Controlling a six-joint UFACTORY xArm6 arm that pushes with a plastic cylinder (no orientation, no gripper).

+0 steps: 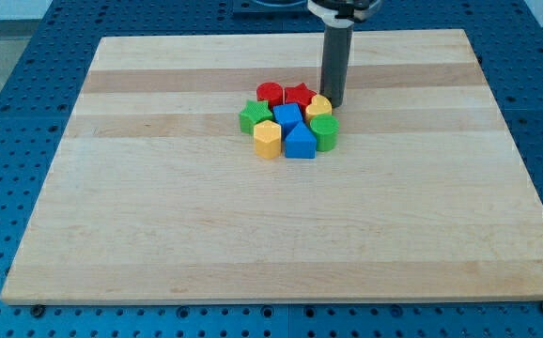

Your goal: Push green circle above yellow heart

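The green circle (325,131) stands at the right end of a tight cluster of blocks, just below the yellow heart (318,106) and touching it. My tip (333,101) rests on the board right beside the yellow heart's right side, above the green circle.
The cluster also holds a red circle (270,93), a red star (298,95), a green star (253,116), a blue cube, a yellow hexagon (267,139) and a blue triangle (300,142). All sit on a wooden board (159,207).
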